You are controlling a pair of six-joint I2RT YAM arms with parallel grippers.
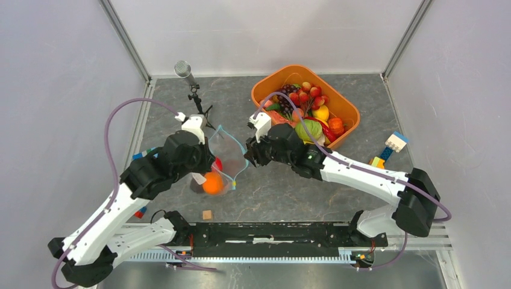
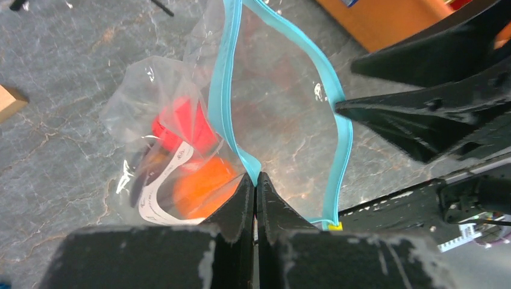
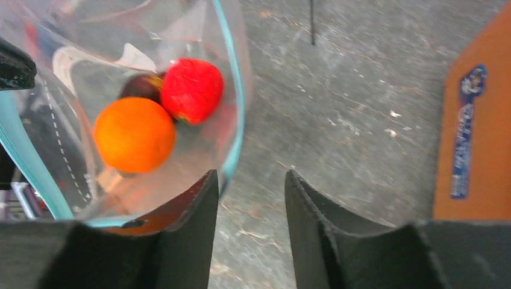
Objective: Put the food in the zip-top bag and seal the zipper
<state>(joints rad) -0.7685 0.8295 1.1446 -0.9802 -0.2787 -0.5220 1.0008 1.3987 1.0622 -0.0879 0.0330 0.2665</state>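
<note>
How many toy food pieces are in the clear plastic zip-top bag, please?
3: a round orange fruit, a red strawberry beside it, a dark piece behind; others may be hidden.

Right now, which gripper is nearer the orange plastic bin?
Right. Right gripper, open, sits just left of the bin; left gripper is across the clear zip-top bag, shut on its teal zipper.

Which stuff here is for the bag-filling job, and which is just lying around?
For the job: clear crinkly zip-top bag, its teal zipper strip, round orange toy fruit and red toy strawberry inside it, colourful plastic toy food in the orange plastic bin.
Just lying about: grey microphone on a black stand, small wooden cube, coloured building blocks.
</note>
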